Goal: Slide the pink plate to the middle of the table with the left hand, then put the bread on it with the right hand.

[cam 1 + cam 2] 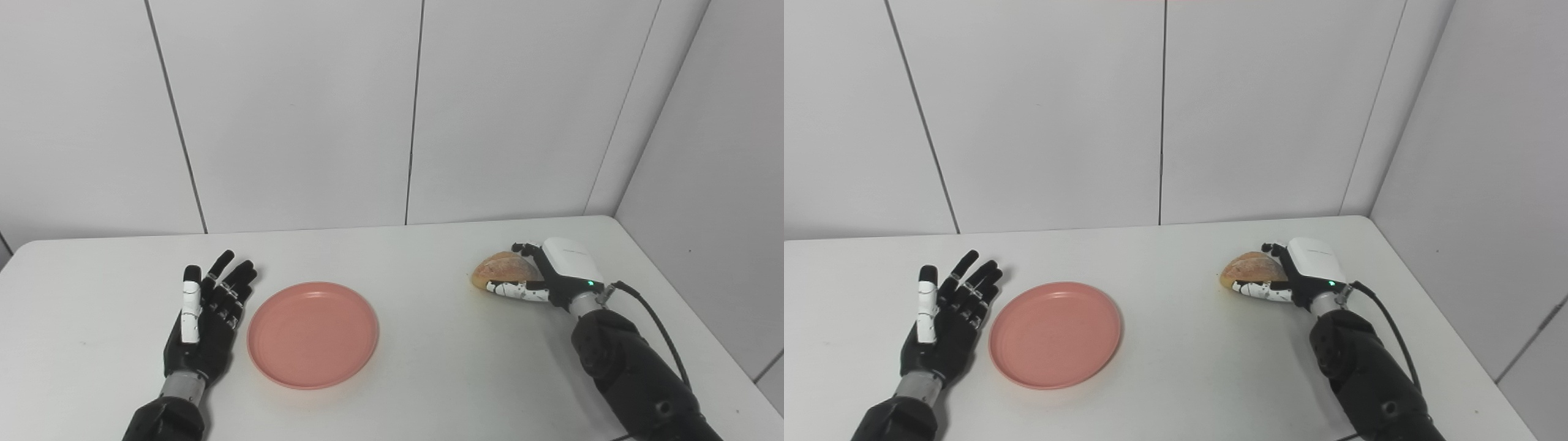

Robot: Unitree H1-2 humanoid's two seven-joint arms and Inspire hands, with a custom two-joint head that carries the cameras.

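White table [429, 367], panelled wall behind. Pink plate [312, 334] near centre, left hand [205, 321] spread empty beside it. Right hand [548, 278] wraps bread [503, 268] at right. Loose wrap could drop loaf mid-carry.

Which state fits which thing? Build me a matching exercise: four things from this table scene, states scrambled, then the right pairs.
Things
1. pink plate
2. bread
3. left hand
4. right hand

States
A. open, fingers apart, beside the plate
B. bare, nothing on it
C. fingers wrapped around the bread
D. on the table's right side, not on the plate

Pairs: 1-B, 2-D, 3-A, 4-C
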